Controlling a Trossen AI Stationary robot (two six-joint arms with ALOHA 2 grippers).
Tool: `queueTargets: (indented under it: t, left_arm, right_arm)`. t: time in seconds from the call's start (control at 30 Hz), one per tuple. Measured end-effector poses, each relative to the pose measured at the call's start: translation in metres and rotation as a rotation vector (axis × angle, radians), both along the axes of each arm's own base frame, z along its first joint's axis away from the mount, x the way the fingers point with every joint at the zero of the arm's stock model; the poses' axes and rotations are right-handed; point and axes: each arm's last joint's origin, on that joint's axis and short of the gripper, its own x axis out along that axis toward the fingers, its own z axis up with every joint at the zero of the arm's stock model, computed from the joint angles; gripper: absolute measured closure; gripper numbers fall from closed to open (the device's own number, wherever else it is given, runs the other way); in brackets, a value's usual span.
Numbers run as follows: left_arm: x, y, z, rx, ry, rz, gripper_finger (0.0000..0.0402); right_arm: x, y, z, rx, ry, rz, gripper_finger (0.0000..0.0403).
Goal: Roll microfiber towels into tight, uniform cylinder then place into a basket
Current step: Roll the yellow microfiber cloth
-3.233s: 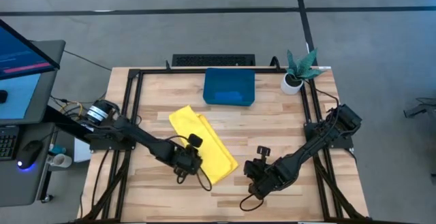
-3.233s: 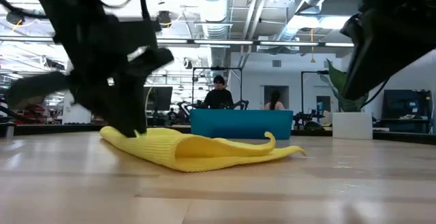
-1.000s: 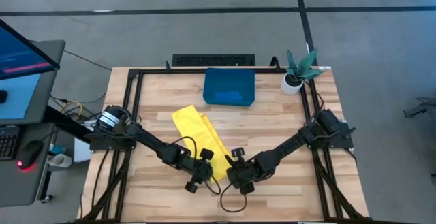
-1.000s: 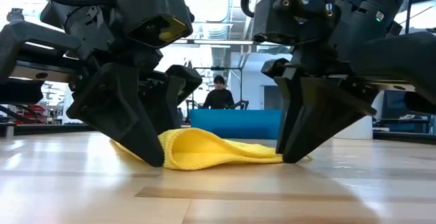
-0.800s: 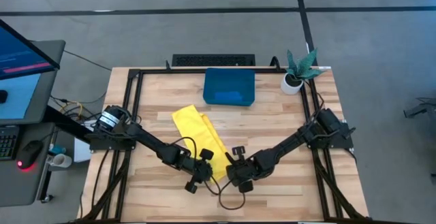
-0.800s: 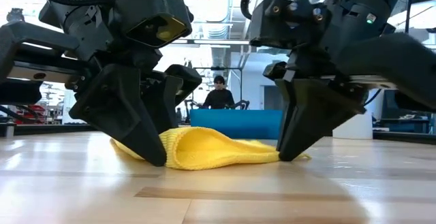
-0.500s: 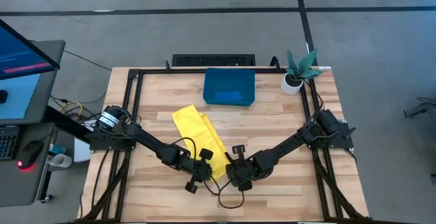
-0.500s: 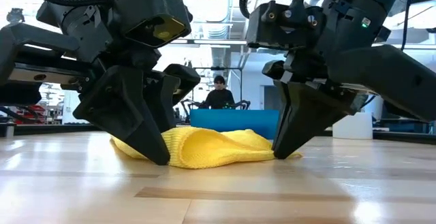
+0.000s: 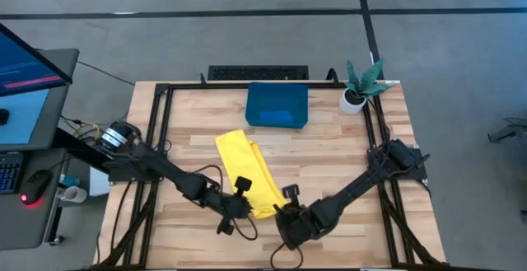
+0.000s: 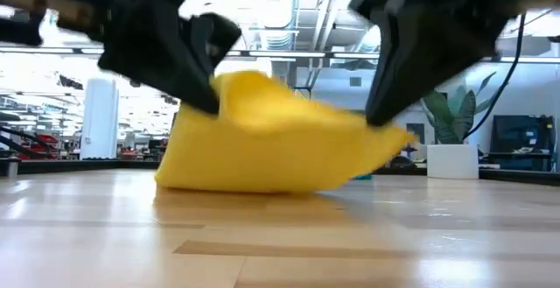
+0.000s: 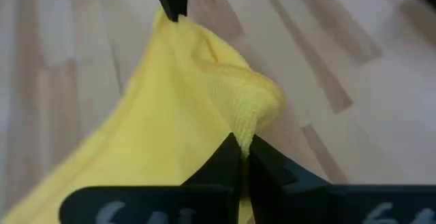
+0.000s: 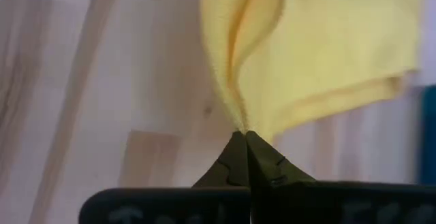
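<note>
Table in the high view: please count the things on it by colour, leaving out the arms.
Yellow: 1, towel
Blue: 1, basket
White and green: 1, potted plant
Total: 3

1. Both arms were matt black, built of slim links and blocky joints.
2. Loose black cables looped off each wrist.
3. The left arm (image 9: 156, 168) carried a silvery round cap at its shoulder, frame's left.
4. The right arm (image 9: 362, 180) was black throughout.
5. Dark fingers (image 12: 245, 159) tapered to wedge points.
</note>
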Motion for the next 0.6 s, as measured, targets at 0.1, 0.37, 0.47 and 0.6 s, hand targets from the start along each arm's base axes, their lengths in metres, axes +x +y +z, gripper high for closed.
queueTargets:
  t: [0.1,0.37,0.47,0.6]
  left_arm:
    - [-0.004,-0.001,0.015,-0.011,-0.05,0.02,0.0399]
    - [-0.021,0.005,0.056,-0.02,-0.157,0.097,0.0399]
    - [-0.028,0.008,0.072,-0.034,-0.198,0.094,0.0399]
    - [-0.038,0.014,0.093,-0.009,-0.252,0.063,0.0399]
  right_arm:
    - [-0.001,0.006,0.017,-0.046,-0.034,-0.031,0.0401]
    - [-0.001,0.012,0.063,-0.16,-0.109,-0.074,0.0401]
    - [0.0,0.011,0.084,-0.199,-0.155,-0.105,0.0402]
    - [0.001,0.008,0.111,-0.249,-0.222,-0.141,0.0402]
